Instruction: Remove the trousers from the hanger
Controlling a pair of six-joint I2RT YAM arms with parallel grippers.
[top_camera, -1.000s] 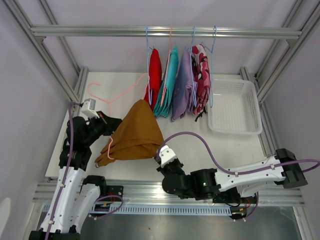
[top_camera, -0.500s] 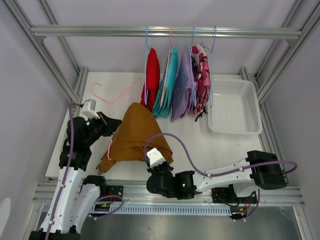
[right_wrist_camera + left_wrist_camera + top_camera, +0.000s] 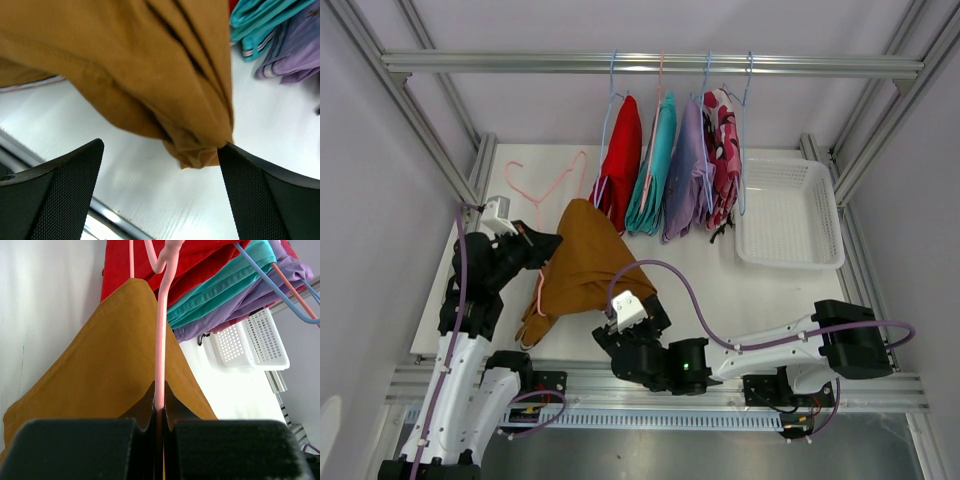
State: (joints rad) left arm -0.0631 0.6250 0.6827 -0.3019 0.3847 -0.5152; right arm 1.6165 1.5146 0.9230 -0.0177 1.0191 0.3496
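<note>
Left arm: its left gripper [image 3: 159, 425] is gripping the wire of the pink hanger [image 3: 160, 340], with the jaws pressed together on it and the hook pointing away toward the back of the worktop [image 3: 760, 300].

Right arm: the right gripper [image 3: 160, 147] is holding nothing. Its jaws are standing wide apart just below the near corner of the cloth.

Where the task's thing is: the mustard-brown trousers [image 3: 585, 265] are draping over the held hanger at the left-centre of the worktop, between the two grippers.

Key relation: the bunched corner is hanging between the open right jaws, closer to one finger. I cannot tell whether it is touching that finger.

Long axis: the cloth is running from a narrow peak beside the red trousers [image 3: 625, 150] down toward the near edge, widening as it comes.

Nearer arm: the right one is sitting closest to the loose end, while the left is busy steadying the hanger.

Likely next move: the right jaws are probably lining up to close on that corner and draw the cloth off the wire, away from the left gripper.

Look of the cloth: it is soft, matte and folded in deep creases, and it is sagging into a thick lump at the corner.

Waiting on the rail [image 3: 650, 63]: the red, teal [image 3: 655, 165], lilac [image 3: 688, 170] and camouflage [image 3: 723, 150] pairs are hanging side by side.
</note>
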